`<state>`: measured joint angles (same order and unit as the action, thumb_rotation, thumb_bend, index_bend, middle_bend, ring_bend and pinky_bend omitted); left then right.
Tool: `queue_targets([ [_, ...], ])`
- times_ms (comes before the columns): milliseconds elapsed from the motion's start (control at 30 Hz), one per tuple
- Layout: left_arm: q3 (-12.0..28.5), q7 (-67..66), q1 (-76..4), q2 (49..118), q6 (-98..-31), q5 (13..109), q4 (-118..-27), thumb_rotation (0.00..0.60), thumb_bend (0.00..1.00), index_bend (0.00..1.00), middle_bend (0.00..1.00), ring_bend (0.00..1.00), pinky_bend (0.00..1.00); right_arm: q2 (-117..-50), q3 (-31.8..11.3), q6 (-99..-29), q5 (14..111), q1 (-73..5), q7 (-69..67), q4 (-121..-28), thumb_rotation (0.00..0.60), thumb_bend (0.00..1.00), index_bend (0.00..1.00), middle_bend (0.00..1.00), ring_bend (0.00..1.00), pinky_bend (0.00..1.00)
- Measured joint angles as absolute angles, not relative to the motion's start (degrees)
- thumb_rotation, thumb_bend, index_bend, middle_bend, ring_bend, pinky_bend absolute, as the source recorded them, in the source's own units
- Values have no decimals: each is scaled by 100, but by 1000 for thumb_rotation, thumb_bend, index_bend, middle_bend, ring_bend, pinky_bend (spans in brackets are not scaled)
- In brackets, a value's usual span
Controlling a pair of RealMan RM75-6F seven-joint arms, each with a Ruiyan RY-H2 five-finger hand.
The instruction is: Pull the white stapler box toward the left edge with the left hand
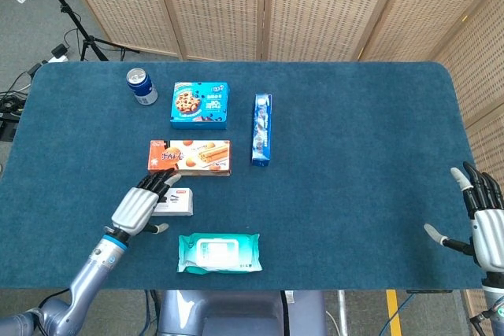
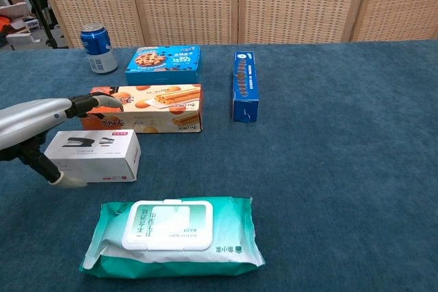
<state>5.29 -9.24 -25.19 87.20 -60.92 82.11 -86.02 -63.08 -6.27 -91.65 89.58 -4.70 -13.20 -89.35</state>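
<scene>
The white stapler box (image 1: 175, 202) lies on the blue table (image 1: 354, 155), left of centre and toward the front. In the chest view the box (image 2: 96, 156) sits between the orange biscuit box and the wipes pack. My left hand (image 1: 140, 207) reaches over the box's left end with its fingers (image 2: 89, 102) spread above the back edge. Its thumb (image 2: 60, 177) lies by the front left corner, and I cannot tell whether it touches. My right hand (image 1: 485, 224) hovers with fingers apart off the table's right edge, holding nothing.
An orange biscuit box (image 1: 190, 157) lies just behind the stapler box, close to my left fingers. A wet wipes pack (image 1: 220, 252) lies in front. Further back are a blue cookie box (image 1: 200, 105), a blue can (image 1: 142, 86) and a narrow blue box (image 1: 261, 129).
</scene>
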Motion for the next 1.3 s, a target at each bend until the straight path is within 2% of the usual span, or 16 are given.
queue_targets([
  [167,453,-754,-2545,8837,-6069,8149,-8396,600,115,366,344,229,311,-6306,-629,-9168,8956,-467,-1332,-8931,600,0,44,0,0,20],
  [333,436,-589,-2515,8760,-6247,8210,-8383,600,181,510,453,330,379,-6310,-623,-9168,8967,-466,-1315,-8936,600,0,44,0,0,20],
  [633,413,-127,-2415,8104,-6596,8471,-8636,600,179,516,458,334,382,-6327,-615,-9171,8987,-466,-1259,-8945,600,0,44,0,0,20],
  [900,190,652,-2266,6788,-6858,8901,-8871,600,188,517,458,334,382,-6368,-582,-9161,9042,-474,-1109,-8971,600,0,44,0,0,20],
  [1033,-84,1461,-2224,6382,-6872,9227,-8733,600,205,516,458,334,382,-6396,-570,-9144,9052,-482,-1018,-8983,600,0,44,0,0,20],
  [1300,-854,4232,-2460,5899,-6523,10017,-7883,600,218,516,458,334,382,-6455,-555,-9105,9057,-500,-856,-9001,600,0,44,0,0,20],
])
